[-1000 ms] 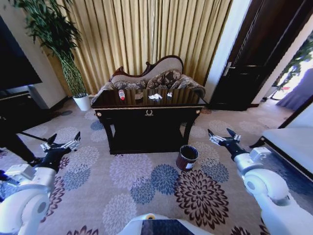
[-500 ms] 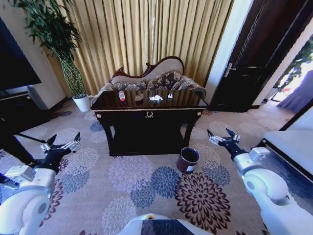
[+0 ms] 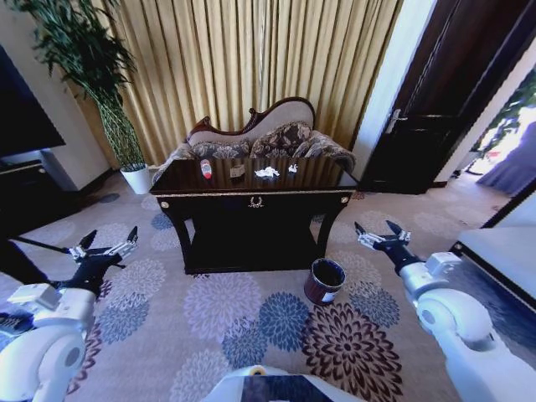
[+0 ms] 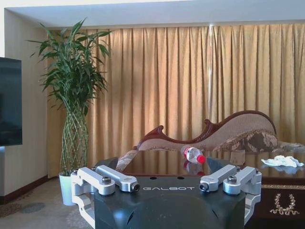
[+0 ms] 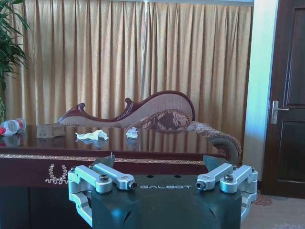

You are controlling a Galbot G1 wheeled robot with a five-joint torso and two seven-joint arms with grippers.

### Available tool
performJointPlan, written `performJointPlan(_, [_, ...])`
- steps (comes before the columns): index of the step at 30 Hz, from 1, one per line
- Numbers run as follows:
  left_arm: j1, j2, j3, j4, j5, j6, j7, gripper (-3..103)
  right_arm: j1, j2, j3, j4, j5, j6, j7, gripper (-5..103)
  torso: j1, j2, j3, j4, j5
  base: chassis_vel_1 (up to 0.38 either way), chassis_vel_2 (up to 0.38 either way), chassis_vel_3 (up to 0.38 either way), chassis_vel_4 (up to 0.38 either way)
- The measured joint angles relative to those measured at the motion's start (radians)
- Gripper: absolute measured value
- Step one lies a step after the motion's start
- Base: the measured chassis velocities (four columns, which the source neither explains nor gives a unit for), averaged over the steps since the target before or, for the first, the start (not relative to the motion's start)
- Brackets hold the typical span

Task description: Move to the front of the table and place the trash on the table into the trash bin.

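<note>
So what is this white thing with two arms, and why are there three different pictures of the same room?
It is a robot on wheels. One camera sits on its head, looking down at the room. The other two sit on its wrists, so each shows its own claw up close.

The left gripper and the right gripper are both open, held out a little higher than the table top and holding nothing.

Ahead stands the dark table. On it lie a plastic bottle with a red cap, a small tan box, a crumpled white paper and a smaller white scrap. The trash bin stands on the carpet near the table's front right leg.
</note>
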Motion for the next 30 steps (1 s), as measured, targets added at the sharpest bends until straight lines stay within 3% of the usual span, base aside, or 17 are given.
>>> performJointPlan(30, [0.009,-0.005,0.000,-0.005,0.002,-0.011,0.004,100,-0.002,0.012,0.003,-0.013,-0.004,0.004,-0.027,100,0.000,0.000,0.000,0.0000,0.0000,-0.130,0.132,0.137,-0.130])
